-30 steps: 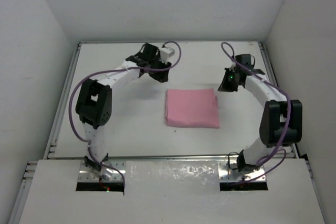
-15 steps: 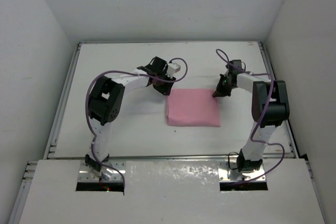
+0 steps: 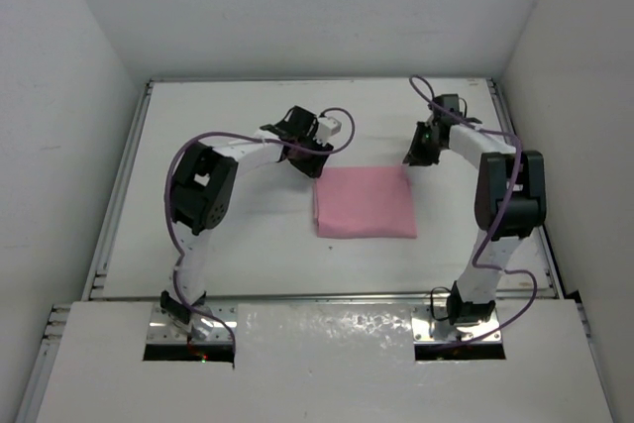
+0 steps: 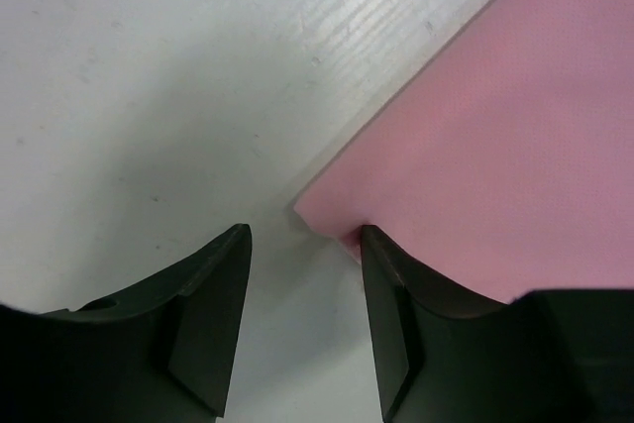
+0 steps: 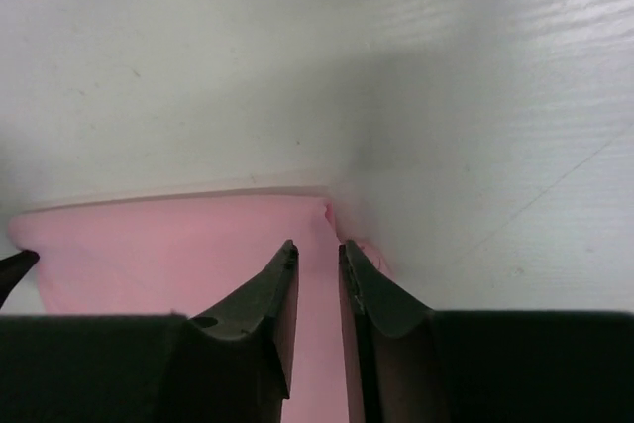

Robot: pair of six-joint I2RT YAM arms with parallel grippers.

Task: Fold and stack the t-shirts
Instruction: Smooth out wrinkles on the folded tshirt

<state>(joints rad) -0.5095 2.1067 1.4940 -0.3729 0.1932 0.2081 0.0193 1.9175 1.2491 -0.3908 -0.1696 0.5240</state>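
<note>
The light-pink t-shirt (image 3: 364, 202) lies folded into a flat rectangle in the middle of the white table. My left gripper (image 3: 315, 159) is low at its far-left corner. In the left wrist view the jaws (image 4: 305, 245) are open, and the right finger (image 4: 396, 324) touches the cloth's corner (image 4: 495, 146). My right gripper (image 3: 410, 157) is at the far-right corner. In the right wrist view its jaws (image 5: 317, 250) stand a narrow gap apart over the pink cloth (image 5: 178, 255), gripping nothing.
White walls close in the table (image 3: 228, 235) on the left, far and right sides. Purple cables (image 3: 342, 126) loop off both arms. The arm bases (image 3: 188, 319) sit at the near edge.
Both grippers came in and down from the far part of the table to the shirt's far corners. The right one has since drawn slightly back. The shirt has not moved.
</note>
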